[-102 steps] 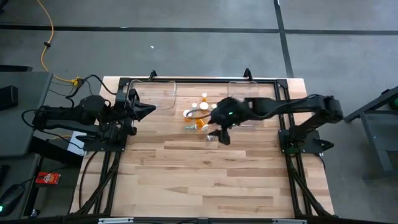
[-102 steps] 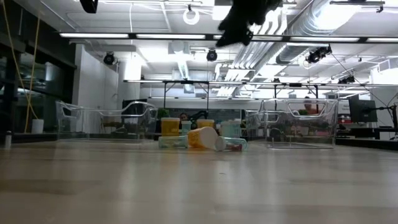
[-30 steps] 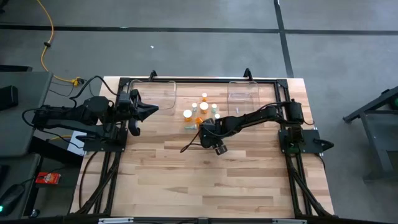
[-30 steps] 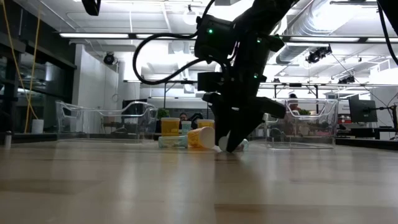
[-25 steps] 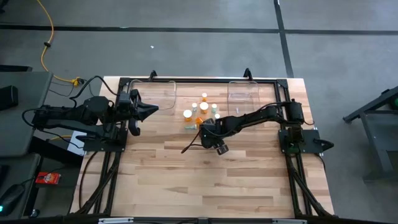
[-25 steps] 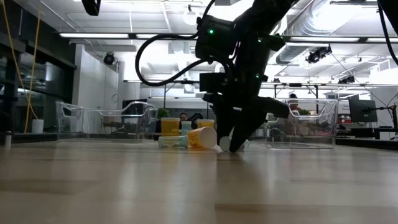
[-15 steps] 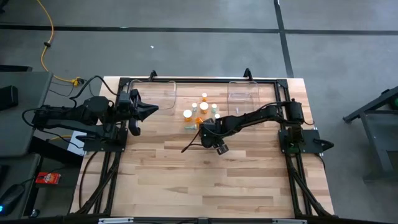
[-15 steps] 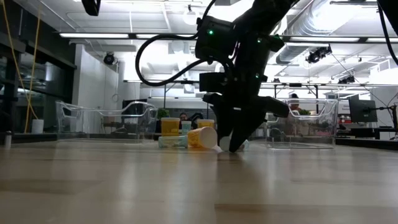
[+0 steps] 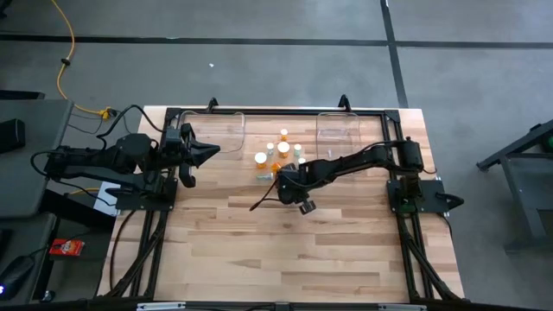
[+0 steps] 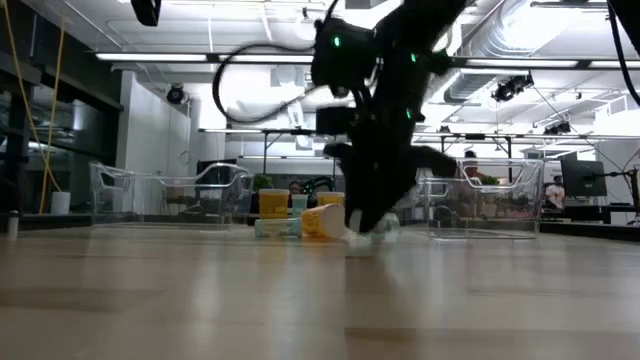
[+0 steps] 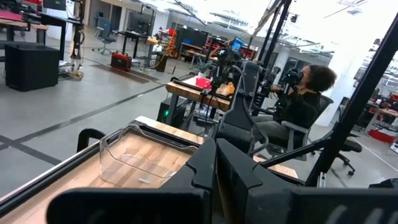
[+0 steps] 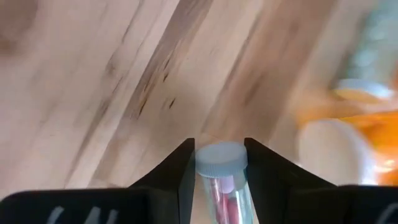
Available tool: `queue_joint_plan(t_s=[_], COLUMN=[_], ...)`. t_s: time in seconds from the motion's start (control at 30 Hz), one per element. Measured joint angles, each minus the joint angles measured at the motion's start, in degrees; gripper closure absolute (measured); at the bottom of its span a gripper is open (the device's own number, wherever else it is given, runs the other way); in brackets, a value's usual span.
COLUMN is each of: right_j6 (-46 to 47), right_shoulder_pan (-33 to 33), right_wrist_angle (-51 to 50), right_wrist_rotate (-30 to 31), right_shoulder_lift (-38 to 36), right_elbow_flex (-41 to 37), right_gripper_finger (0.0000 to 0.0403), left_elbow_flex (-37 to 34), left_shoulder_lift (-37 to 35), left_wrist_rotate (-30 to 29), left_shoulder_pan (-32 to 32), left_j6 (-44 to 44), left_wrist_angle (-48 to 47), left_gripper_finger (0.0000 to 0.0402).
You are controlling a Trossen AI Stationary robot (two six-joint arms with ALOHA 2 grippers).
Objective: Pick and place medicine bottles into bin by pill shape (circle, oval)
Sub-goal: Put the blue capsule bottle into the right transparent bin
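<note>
Several medicine bottles (image 9: 278,155) with white caps stand or lie in a cluster at the table's far middle, some orange, some pale; in the low view the bottles (image 10: 300,218) rest on the wood. My right gripper (image 9: 290,187) reaches down at the near edge of the cluster and is shut on a clear vial (image 12: 221,177) with pink pills and a white cap (image 12: 221,158). In the low view this right gripper (image 10: 368,226) is low over the table. My left gripper (image 9: 212,149) is shut and holds nothing, hovering by the left bin (image 9: 218,130); the left wrist view shows its fingers (image 11: 216,167) together. My right gripper pinches the clear vial's body (image 12: 210,186) between its two fingers, just behind the cap. The vial lies along the fingers, cap toward the free ends. The fingers come from above, slanting down. Whether the vial rests on the table I cannot tell.
Two clear plastic bins stand at the far edge: the left bin and the right one (image 9: 339,130). An orange bottle (image 12: 357,124) lies close beside the held vial. Bare wood (image 9: 285,250) fills the near half of the table. A seated person (image 11: 305,102) shows beyond the table.
My right gripper has narrowed its fingers onto the clear vial at the near edge of the cluster and is in motion, blurred in the low view, its tips much lower than before. The other bottles have stayed in place.
</note>
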Motion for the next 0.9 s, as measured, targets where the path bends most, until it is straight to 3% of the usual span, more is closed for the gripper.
queue_joint_plan(t_s=[0.2, 0.4, 0.67, 0.8, 0.9], right_j6=[11.6, 24.7, 41.1, 44.6, 45.1], right_shoulder_pan=[-1.6, -3.8, -3.3, -3.3, -3.3], right_wrist_angle=[-5.8, 0.0, 27.6, 46.6, 54.8], right_wrist_rotate=[-2.9, 0.7, 8.5, 9.3, 8.1], right_shoulder_lift=[-7.8, -23.6, -46.1, -51.5, -52.5], right_elbow_flex=[5.4, -3.1, -24.4, -32.5, -35.4], right_gripper_finger=[0.0299, 0.03, 0.03, 0.03, 0.03], left_elbow_flex=[0.0, 0.0, 0.0, 0.0, 0.0], left_shoulder_lift=[0.0, 0.8, 5.7, 9.9, 13.0], left_wrist_rotate=[-0.1, 0.0, 0.0, 0.7, 4.1], left_shoulder_pan=[0.0, 0.0, 0.0, 0.0, 0.0], left_j6=[0.0, 2.7, 5.7, 6.5, 6.8], left_wrist_angle=[-0.1, -1.2, -0.4, 2.0, 6.5], left_gripper_finger=[0.0398, 0.0398, 0.0398, 0.0398, 0.0399])
